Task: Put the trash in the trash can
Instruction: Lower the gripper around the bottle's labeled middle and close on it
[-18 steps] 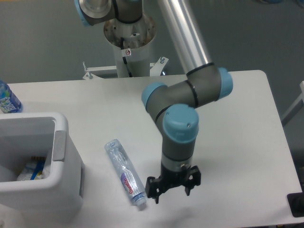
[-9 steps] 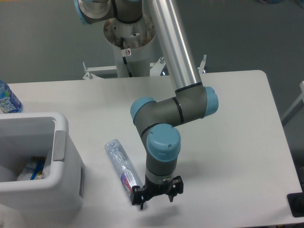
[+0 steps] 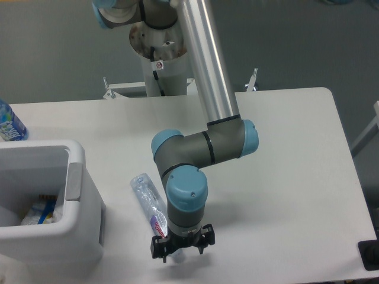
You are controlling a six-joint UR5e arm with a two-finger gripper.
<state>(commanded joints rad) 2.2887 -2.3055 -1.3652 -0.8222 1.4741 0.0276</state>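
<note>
A crushed clear bottle (image 3: pixel 150 200) with a red-purple label lies on the white table (image 3: pixel 284 177), pointing from upper left to lower right. My gripper (image 3: pixel 179 251) hangs right over its cap end, fingers spread open on either side, and the cap shows between them. The white trash can (image 3: pixel 56 236) stands at the left front, with wrappers and other items inside. The arm's wrist stands directly above the bottle's lower end.
An uncrushed bottle with a blue label (image 3: pixel 9 123) stands at the far left edge behind the trash can. The robot's base column (image 3: pixel 160 53) rises at the back centre. A dark object (image 3: pixel 370 254) sits at the table's right front corner.
The arm has swung left and slightly down, carrying the open gripper from right of the bottle to directly over its cap end. The bottle has not moved.
</note>
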